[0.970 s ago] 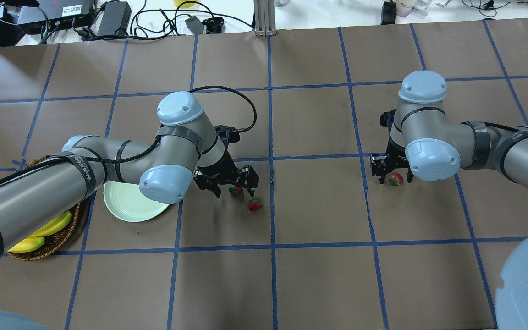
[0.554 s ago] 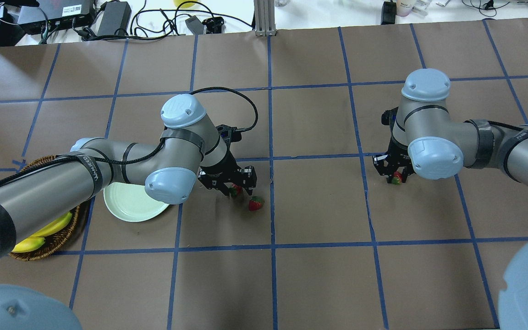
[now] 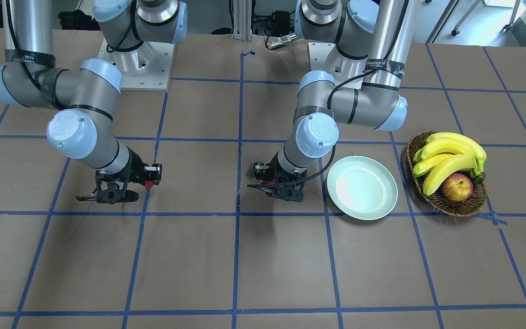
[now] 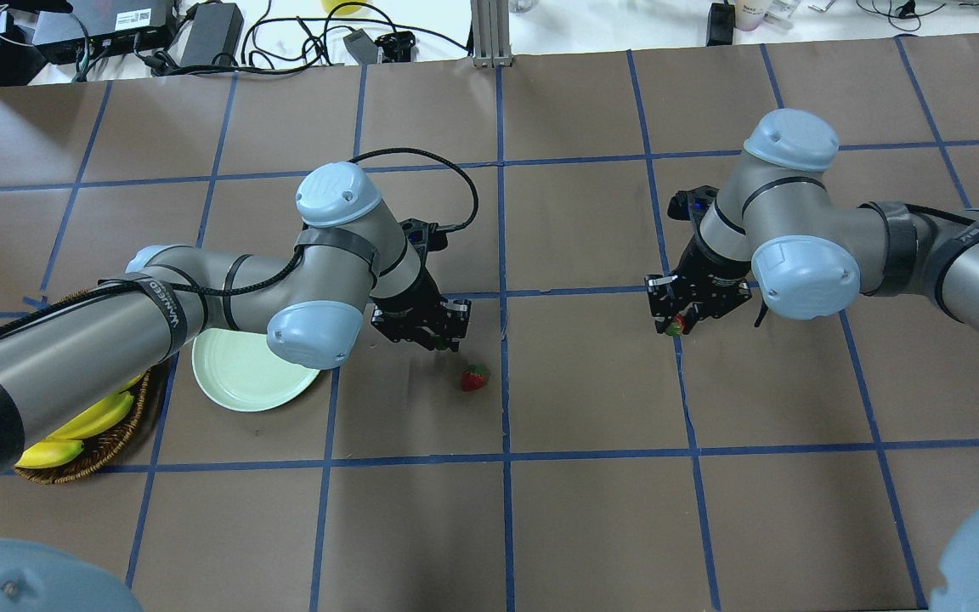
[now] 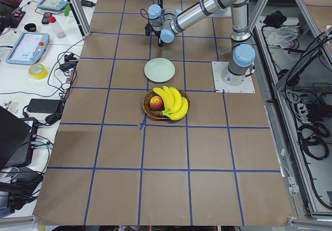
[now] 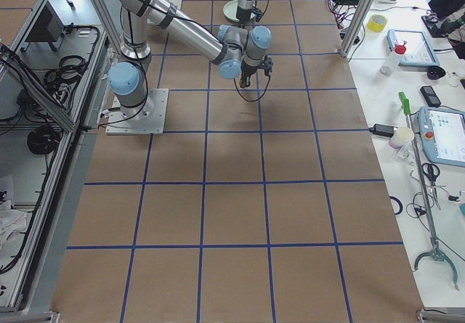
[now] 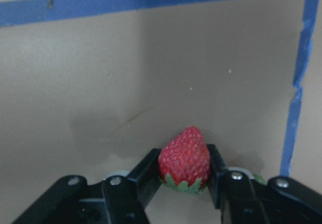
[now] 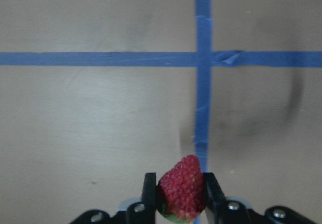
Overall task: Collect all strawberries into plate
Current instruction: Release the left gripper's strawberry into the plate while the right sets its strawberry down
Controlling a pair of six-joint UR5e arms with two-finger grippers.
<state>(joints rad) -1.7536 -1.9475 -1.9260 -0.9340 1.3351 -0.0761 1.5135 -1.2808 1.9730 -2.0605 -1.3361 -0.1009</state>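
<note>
Left claw (image 4: 437, 337) grips one strawberry (image 7: 184, 153); right claw (image 4: 675, 324) grips a second strawberry (image 8: 183, 188). A third strawberry (image 4: 474, 377) lies on the surface (image 4: 591, 391) mid-frame overhead, right of the plate (image 4: 234, 381).

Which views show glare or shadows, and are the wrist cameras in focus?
Front-facing view: white glare patch on the plate. Left wrist view: left-held strawberry sharp, faint shadow left of it. Right wrist view: right-held strawberry sharp, dark smeared shadow at right.

I read a UR logo on the right arm's blue joint cap (image 3: 65, 124), at nine o'clock in the front view. The white lettering on the left arm's black strap (image 4: 168, 308) is too small to read.
</note>
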